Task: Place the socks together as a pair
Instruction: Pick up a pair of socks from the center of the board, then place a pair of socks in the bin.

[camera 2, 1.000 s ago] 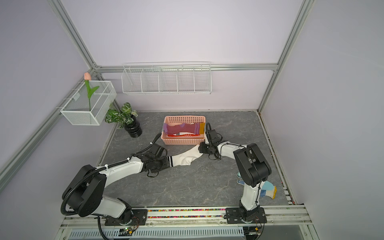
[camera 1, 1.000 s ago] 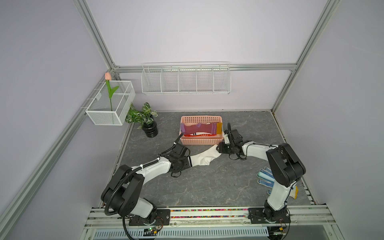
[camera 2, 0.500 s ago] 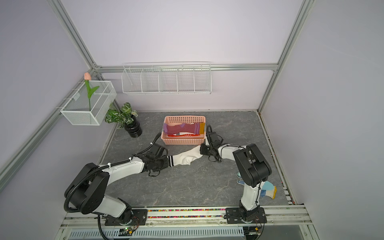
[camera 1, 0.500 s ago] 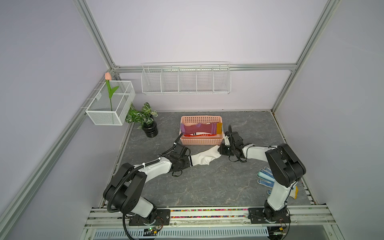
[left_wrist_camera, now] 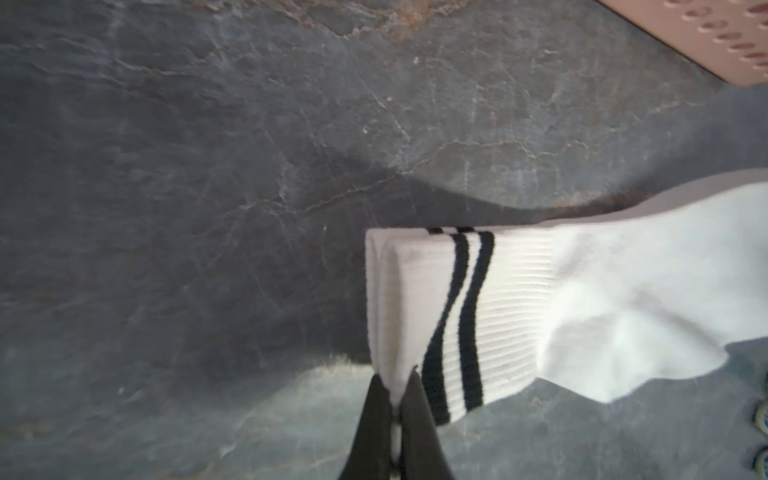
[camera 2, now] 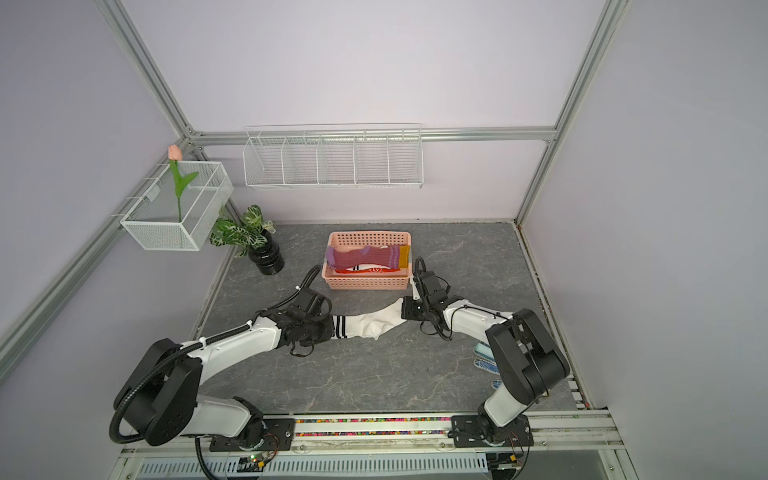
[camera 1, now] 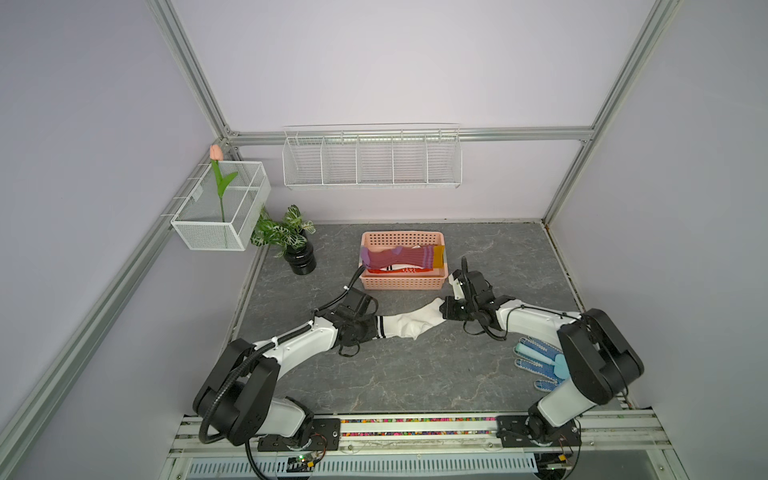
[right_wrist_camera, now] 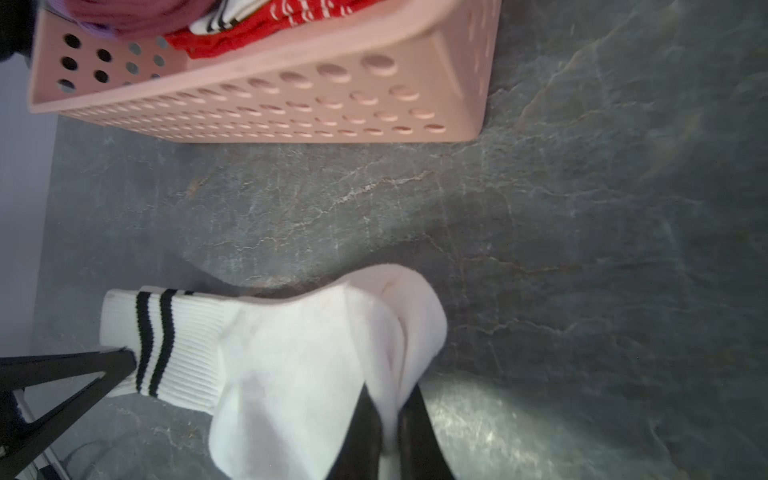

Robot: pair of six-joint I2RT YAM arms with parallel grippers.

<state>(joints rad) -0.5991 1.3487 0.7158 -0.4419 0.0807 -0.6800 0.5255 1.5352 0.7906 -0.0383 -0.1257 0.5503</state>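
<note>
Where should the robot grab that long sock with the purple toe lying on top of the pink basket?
Best at the mustard cuff, coming straight down from above. The maroon sock lies stretched flat on the pile in the pink basket, so nothing covers it, and the cuff end sits nearest the right gripper. That gripper is shut on the white striped sock now, though.

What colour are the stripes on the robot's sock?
Black: two stripes by the cuff of the white sock. Clearest in the left wrist view.
</note>
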